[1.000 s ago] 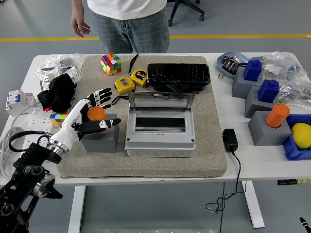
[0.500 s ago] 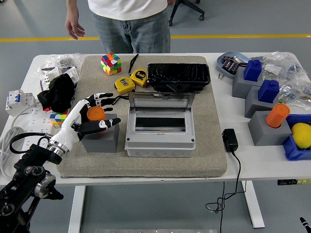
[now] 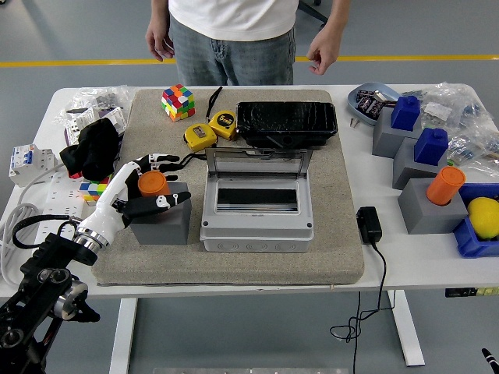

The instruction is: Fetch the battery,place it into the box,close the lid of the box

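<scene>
The orange cylindrical battery [image 3: 153, 182] stands upright in a grey block [image 3: 165, 224] on the mat, left of the grey box [image 3: 257, 231]. The box's clear lid [image 3: 259, 162] stands open at the back. My left hand [image 3: 170, 181] reaches in from the lower left. Its fingers [image 3: 161, 161] curl over the far side of the battery and its thumb [image 3: 168, 199] lies along the near side. I cannot tell whether they touch it. The battery still sits in the block. My right arm is out of view.
A person stands at the far side with both hands hanging above the table. Two yellow tape measures [image 3: 210, 130], a cube puzzle [image 3: 178, 102] and a black tray [image 3: 286, 121] lie behind the box. Grey blocks with blue and orange parts [image 3: 445, 185] stand at the right.
My left hand's fingers have curled down closer around the battery. The person has shifted to the right, and a second hand now shows.
</scene>
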You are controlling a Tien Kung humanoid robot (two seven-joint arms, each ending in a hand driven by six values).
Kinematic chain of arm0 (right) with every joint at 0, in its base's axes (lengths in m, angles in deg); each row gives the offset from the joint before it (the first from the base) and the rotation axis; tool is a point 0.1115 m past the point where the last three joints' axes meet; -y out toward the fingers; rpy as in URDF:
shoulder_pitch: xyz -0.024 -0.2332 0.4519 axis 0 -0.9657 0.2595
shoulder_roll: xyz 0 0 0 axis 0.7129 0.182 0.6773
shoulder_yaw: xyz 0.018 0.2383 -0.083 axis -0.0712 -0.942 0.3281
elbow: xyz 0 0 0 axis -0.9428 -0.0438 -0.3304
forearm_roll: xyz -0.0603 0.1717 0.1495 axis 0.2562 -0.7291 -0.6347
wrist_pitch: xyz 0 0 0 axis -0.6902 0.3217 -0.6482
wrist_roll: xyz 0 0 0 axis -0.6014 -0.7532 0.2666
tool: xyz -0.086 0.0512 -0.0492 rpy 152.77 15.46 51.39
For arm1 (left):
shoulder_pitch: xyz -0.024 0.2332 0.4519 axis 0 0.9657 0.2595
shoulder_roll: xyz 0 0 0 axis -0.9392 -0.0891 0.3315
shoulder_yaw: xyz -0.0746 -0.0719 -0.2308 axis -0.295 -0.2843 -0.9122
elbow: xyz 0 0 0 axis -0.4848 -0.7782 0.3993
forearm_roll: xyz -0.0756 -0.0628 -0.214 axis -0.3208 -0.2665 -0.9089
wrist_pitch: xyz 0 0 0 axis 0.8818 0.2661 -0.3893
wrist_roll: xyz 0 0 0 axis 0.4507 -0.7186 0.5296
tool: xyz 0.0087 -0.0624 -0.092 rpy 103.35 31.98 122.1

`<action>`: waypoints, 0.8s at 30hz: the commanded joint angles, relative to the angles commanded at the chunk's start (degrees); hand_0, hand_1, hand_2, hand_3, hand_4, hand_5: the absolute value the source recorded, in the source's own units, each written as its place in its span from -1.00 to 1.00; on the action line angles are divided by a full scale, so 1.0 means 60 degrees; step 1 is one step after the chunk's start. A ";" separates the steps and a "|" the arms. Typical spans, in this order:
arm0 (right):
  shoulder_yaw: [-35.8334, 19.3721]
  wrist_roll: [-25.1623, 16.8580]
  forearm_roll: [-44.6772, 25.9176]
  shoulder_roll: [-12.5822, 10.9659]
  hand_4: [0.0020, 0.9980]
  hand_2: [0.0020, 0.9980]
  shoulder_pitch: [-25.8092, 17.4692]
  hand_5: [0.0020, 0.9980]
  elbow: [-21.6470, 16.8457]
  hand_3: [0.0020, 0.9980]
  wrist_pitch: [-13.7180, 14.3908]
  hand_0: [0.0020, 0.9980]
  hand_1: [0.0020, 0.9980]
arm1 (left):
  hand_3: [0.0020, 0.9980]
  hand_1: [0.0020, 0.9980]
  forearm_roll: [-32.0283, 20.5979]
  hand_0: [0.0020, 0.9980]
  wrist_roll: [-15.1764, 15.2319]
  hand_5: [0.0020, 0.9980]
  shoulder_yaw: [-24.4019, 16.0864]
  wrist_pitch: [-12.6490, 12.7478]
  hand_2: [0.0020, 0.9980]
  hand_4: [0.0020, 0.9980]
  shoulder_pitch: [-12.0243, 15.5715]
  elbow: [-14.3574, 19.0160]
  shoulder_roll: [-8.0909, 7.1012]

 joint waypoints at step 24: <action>-0.0196 0.0009 0.0081 -0.0010 1.00 0.75 0.0010 1.00 -0.0005 0.75 0.0017 0.98 0.89 | -0.21 0.08 -0.0113 -0.08 0.0076 -1.00 0.0058 0.0178 -0.17 1.00 0.0006 -0.0031 0.0015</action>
